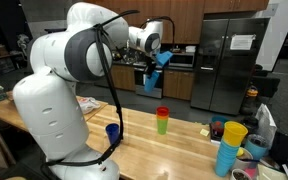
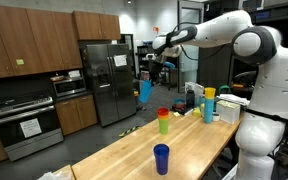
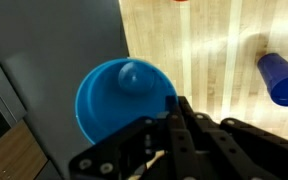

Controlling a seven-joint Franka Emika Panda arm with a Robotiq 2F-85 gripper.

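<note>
Gripper [image 1: 161, 60] pinches the rim of a light-blue cup [image 1: 154, 80], jaws nearly closed, holding it high in the air just beyond the table [image 1: 174, 150] edge. This looks like the carrying step. Setting it down calls for a move over the wood, clear of the dark-blue cup [image 3: 284, 80].

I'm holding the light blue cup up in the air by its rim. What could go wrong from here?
1. The fingers pinch only the rim of the light blue cup, high above the table. It could slip or swing on a quick move.
2. In the wrist view the cup hangs past the table edge, mostly over floor. A release here would likely send it to the floor.
3. Coming down, it might knock the stacked cups.
</note>
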